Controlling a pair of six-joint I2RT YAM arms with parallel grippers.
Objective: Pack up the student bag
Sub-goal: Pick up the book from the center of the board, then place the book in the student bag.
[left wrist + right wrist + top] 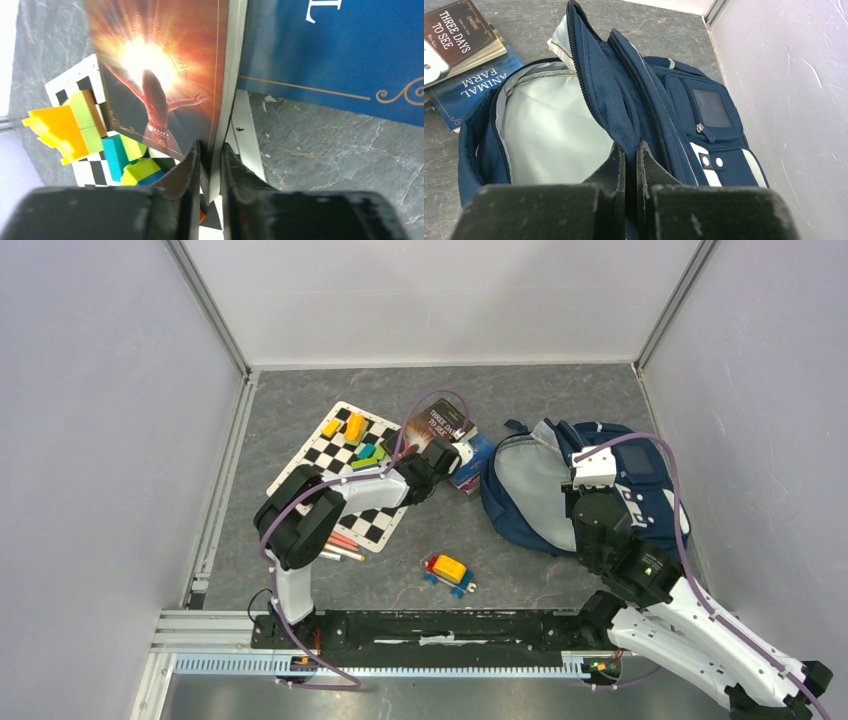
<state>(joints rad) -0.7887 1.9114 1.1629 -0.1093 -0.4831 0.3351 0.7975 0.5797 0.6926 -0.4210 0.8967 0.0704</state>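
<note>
The navy student bag [640, 480] lies at the right of the table, its main pocket open and showing pale grey lining [549, 130]. My right gripper [630, 150] is shut on the bag's upper flap [599, 80] and holds it up. My left gripper [210, 150] is shut on the edge of a dark book with a glowing figure on its cover [160, 75], titled "Three Days to See" [459, 35]. That book rests partly on a blue book [340, 55], "Animal Farm" [479, 85], just left of the bag.
A checkerboard [335, 475] with coloured blocks [355, 427] lies at the left. Pens and pencils [340, 545] lie by its near edge. A small toy truck [448, 573] sits in front. Grey walls enclose the table.
</note>
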